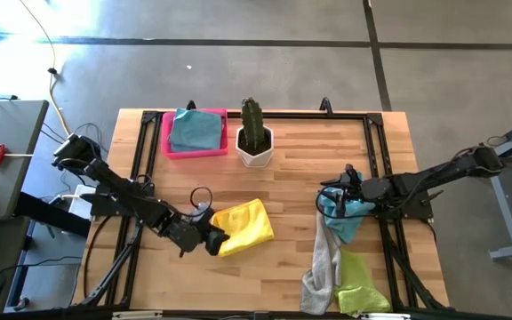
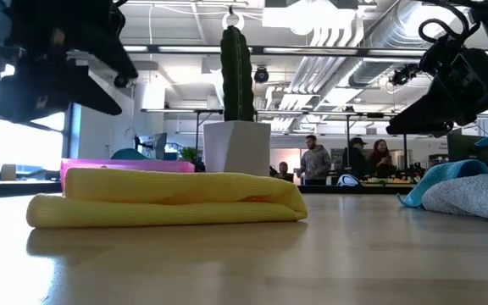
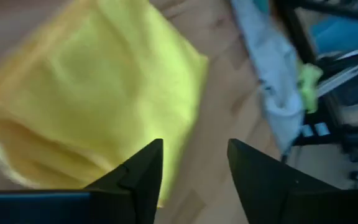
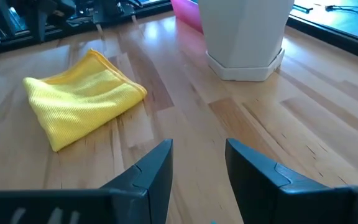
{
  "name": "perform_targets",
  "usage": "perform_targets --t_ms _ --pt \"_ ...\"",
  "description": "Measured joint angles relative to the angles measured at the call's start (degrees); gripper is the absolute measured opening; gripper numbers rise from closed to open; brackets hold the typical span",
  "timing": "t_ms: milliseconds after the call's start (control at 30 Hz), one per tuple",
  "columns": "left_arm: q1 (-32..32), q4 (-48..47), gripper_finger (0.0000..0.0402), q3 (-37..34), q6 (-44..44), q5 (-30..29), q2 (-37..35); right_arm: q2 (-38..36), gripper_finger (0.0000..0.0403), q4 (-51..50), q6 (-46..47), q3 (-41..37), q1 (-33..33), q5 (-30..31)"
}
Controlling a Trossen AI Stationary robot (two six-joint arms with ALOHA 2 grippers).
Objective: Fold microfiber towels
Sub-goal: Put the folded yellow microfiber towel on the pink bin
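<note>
While both arms hang over the wooden table (image 1: 274, 191), the scene reads as follows.

Left gripper: the left gripper (image 1: 216, 241) hovers well above the near-left edge of the yellow towel (image 1: 243, 227); in its wrist view the two dark fingers (image 3: 143, 171) stand apart with bare wood and the towel's edge between them, clasping nothing.

Yellow towel: folded into a flat, layered rectangle, it lies on the table left of centre, toward the front. From table height it shows as a thick stacked pad (image 2: 168, 200) with a rounded fold on the right.

Right gripper: the right gripper (image 1: 346, 178) hovers above the pile of cloths on the right side; its fingers (image 4: 154, 171) are spread apart over bare wood, empty.

Pile on the right: a light blue towel (image 1: 343, 218) lies crumpled under the right arm's wrist, a grey towel (image 1: 324, 262) trails from it toward the front edge, and a lime green towel (image 1: 361, 283) lies bunched just beside the grey one at the front right.

Pink tray: the pink tray (image 1: 169, 142) sits at the back left of the table, holding another light blue towel (image 1: 195, 130), folded.

Cactus: a green cactus in a white pot (image 1: 255, 149) stands just to the right of the tray.

Background: people (image 2: 316, 161) stand far across the room in the low view.
</note>
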Motion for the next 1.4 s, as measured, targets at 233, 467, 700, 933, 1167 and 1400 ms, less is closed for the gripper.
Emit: perform_targets --t_ms 233,467,700,933,1167,1400 --pt "-3.22 -2.69 0.0221 -0.01 -15.69 -2.03 5.95 0.03 0.0139 -0.82 0.0 0.02 0.0 -0.04" --pt "-4.55 -6.98 0.0285 0.02 -29.27 -2.06 7.63 0.03 0.0139 -0.91 0.0 0.02 0.0 -0.07" --pt "-5.62 -11.28 0.0305 0.02 -38.96 -0.71 9.34 0.03 0.0139 -1.25 0.0 0.02 0.01 -0.07" --pt "-2.53 -10.22 0.0305 2.94 -38.89 -2.3 15.39 0.01 0.0139 -2.12 0.0 0.04 0.02 -0.09" --pt "1.09 -9.75 0.0305 6.16 -34.24 -4.89 18.65 0.02 0.0139 -2.97 0.0 0.07 0.02 -0.08" --pt "3.65 -9.29 0.0271 6.73 -29.81 -4.88 21.0 0.02 0.0139 -3.1 0.0 0.07 0.02 -0.07"
